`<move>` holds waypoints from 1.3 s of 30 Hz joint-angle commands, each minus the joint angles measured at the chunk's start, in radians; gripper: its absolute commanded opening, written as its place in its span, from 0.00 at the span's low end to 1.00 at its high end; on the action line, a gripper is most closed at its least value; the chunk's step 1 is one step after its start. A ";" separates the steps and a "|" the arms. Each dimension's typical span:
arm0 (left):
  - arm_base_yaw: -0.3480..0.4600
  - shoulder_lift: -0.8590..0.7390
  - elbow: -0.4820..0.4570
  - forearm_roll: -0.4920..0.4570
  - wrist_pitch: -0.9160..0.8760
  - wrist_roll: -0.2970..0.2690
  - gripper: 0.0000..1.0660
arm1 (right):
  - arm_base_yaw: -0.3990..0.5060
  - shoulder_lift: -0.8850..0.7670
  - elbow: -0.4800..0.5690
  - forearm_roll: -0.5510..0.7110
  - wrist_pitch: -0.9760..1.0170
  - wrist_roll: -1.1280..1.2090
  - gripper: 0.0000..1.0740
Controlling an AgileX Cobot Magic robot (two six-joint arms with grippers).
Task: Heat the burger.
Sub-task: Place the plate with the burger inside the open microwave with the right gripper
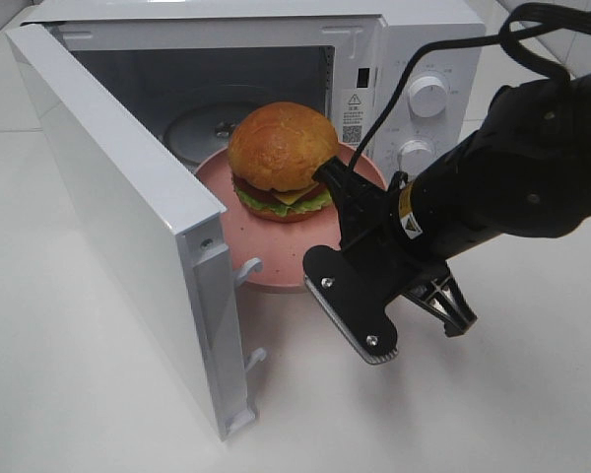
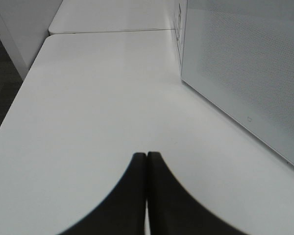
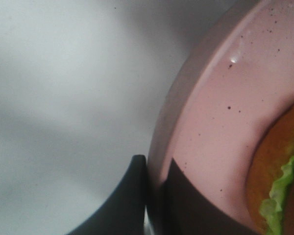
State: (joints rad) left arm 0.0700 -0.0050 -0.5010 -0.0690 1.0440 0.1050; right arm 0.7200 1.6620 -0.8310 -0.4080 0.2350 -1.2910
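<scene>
Your right gripper (image 1: 330, 179) is pinching the rim of the round pink speckled plate (image 1: 266, 254). The wrist view shows it best: one black finger sits under the lip and the other on top, with only the rim's thickness between them. Gripping the edge makes sense to me, because it leaves the food untouched and lets the plate slide in flat.

The round burger (image 1: 281, 158), with its glossy golden-brown bun, green lettuce, yellow cheese and dark patty, sits on the far half of that plate, away from the rim you're gripping. Nothing else is on the plate.

Plate and burger are right at the mouth of the boxy white microwave oven (image 1: 414, 59). The far edge is in the opening and the near edge juts out over the white table (image 1: 532, 394). I can't tell whether the plate rests on the cavity floor or hangs from your grip.

The white microwave door (image 1: 118, 217) is swung wide on the left, so the way in is clear. Deeper inside, the clear glass turntable (image 1: 202, 123) sits bare. That's where I judge the plate belongs, so the loading looks only partly done.

Your left gripper (image 2: 147, 155) has its black fingers pressed together on nothing. It sits low over the table, outside the open door and well out of the way.
</scene>
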 commanded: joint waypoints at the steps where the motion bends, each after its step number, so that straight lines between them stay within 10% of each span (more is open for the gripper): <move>1: -0.005 -0.020 0.003 -0.010 -0.009 -0.001 0.00 | 0.001 0.031 -0.058 0.013 -0.017 -0.038 0.00; 39: -0.005 -0.020 0.003 -0.010 -0.009 -0.001 0.00 | -0.078 0.162 -0.316 0.288 0.134 -0.306 0.00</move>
State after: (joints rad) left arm 0.0700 -0.0050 -0.5010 -0.0690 1.0440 0.1050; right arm 0.6490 1.8330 -1.1230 -0.1240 0.4170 -1.5870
